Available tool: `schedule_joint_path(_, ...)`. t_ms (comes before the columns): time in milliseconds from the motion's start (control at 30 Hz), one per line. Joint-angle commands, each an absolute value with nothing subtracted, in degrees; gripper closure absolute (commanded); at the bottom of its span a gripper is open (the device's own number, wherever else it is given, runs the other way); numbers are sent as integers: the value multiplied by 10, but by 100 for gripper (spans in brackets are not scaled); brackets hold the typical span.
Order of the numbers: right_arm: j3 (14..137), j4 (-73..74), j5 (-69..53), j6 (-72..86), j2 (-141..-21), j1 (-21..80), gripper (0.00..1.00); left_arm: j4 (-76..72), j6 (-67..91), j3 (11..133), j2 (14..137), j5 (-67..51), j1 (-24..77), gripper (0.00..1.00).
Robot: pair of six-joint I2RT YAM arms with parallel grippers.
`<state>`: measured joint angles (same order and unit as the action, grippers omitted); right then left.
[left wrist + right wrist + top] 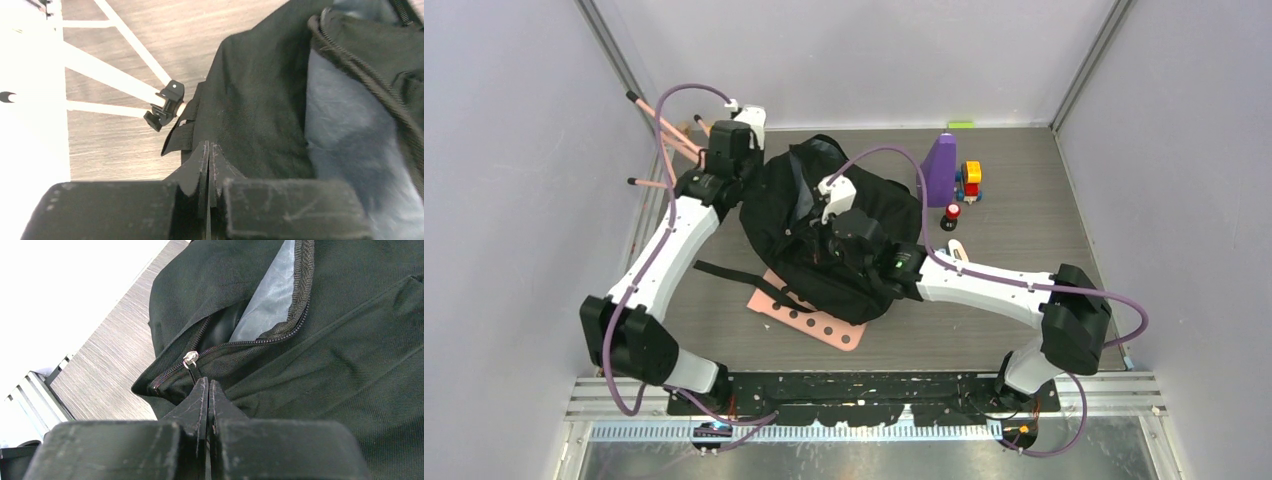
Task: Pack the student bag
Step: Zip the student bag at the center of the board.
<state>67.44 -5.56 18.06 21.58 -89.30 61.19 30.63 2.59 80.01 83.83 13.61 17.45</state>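
The student bag point(776, 215), black with grey lining, lies mid-table with its main zipper partly open. My left gripper point(209, 146) is shut, its tips in the air above the bag's outer fabric point(250, 90) beside a strap loop point(181, 136). In the top view it sits at the bag's far-left edge point(749, 175). My right gripper point(207, 382) is shut just below the silver zipper slider point(190, 359), and a thin black pull cord runs from the slider into its tips. From above it rests on the bag's middle point(829, 238).
A pink perforated board point(819, 322) lies under the bag's near side. A purple block point(941, 165), coloured toy bricks point(970, 182) and a small red-topped item point(951, 214) stand right of the bag. A pink-legged stand point(664, 140) leans at the back left.
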Motion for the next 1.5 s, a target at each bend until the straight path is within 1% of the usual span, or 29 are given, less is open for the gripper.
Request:
schedule_joint_path(0,665,-58,203,221,-860,616,99,321,33,799,800,50,171,100)
schedule_joint_path(33,665,-55,204,221,-859,616,99,331,30,794,797,3,171,100)
schedule_joint_path(100,661,-54,206,221,-854,616,99,362,40,785,789,-94,171,77)
schedule_joint_path(133,660,-53,210,220,-851,616,99,370,42,780,785,-123,171,69)
schedule_joint_path(200,658,-51,215,217,-849,616,99,374,57,768,769,-139,171,52)
schedule_joint_path(267,656,-50,215,217,-848,616,99,378,65,761,753,-152,171,40)
schedule_joint_path(467,652,-57,207,221,-850,616,99,424,61,767,739,-156,174,23)
schedule_joint_path(667,651,-62,198,226,-856,616,99,456,31,781,759,-105,197,15)
schedule_joint_path(767,651,-63,196,227,-856,616,99,471,14,796,778,-47,223,15)
schedule_joint_path(833,651,-64,196,227,-855,616,99,474,4,806,791,-15,240,18)
schedule_joint_path(933,651,-66,195,227,-857,616,99,476,-11,822,811,70,274,25)
schedule_joint_path(1033,651,-68,193,229,-858,617,99,458,-15,827,821,148,295,34)
schedule_joint_path(1133,649,-71,189,231,-858,616,99,445,-14,833,829,205,299,39)
schedule_joint_path(1233,648,-73,188,232,-858,617,99,447,-17,844,840,233,299,41)
schedule_joint_path(1333,648,-77,187,232,-860,617,99,448,-24,857,859,229,299,39)
schedule_joint_path(1367,647,-77,186,233,-862,616,99,439,-30,855,865,227,300,42)
schedule_joint_path(1400,647,-79,185,234,-862,617,99,430,-34,852,868,234,300,51)
schedule_joint_path(1467,648,-81,185,235,-864,618,99,419,-28,850,862,266,300,73)
